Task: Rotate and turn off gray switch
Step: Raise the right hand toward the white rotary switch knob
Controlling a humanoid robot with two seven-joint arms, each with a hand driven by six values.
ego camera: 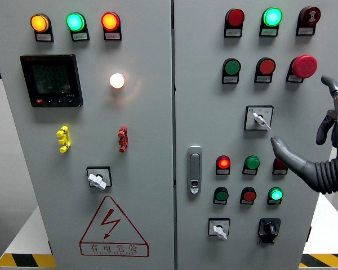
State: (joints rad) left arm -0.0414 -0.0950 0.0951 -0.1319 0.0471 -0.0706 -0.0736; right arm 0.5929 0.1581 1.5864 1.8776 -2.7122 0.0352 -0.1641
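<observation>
Three grey-white rotary switches sit on the cabinet: one at the upper right (259,118), one at the lower right (218,229) and one on the left door (97,179). Each knob points down and to the right. My right hand (299,110) comes in from the right edge, open, with the thumb (281,149) stretched left and a finger (333,87) raised. The thumb tip hangs just below and right of the upper right switch, not touching it. It hides part of a red lamp (279,165). The left hand does not show.
A black rotary switch (268,229) sits beside the lower grey one. Red and green lamps and buttons surround the switches, with a red mushroom button (303,66) above the hand. A door handle (195,169) is at the right door's left edge. The left door carries a meter (50,80).
</observation>
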